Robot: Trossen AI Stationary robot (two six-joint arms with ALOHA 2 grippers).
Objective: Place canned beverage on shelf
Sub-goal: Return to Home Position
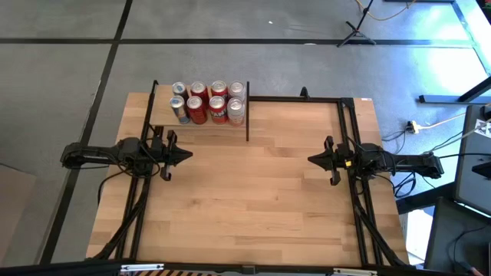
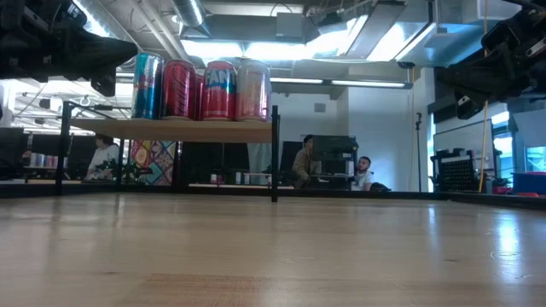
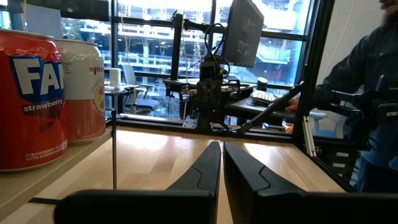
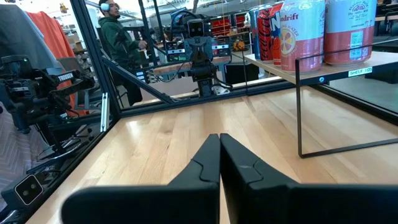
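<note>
Mostly safe: left hand (image 1: 186, 156), narrow and empty, sits near the shelf (image 1: 219, 131); a stray swing could topple its soda cans (image 1: 207, 102). Right hand (image 1: 312, 159) likewise, well apart.

Tabletop (image 1: 253, 207) wide open across the middle and near side. Shelf (image 1: 203, 132) in far-left corner, packed with eight cans (image 1: 207, 104); black post (image 1: 247, 123) guards its right edge.

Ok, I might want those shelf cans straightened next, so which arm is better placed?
Probably left. The left gripper, shut, sits close in front of the shelf bearing the cans; the right gripper, also shut, is out past the shelf's end, farther off.
</note>
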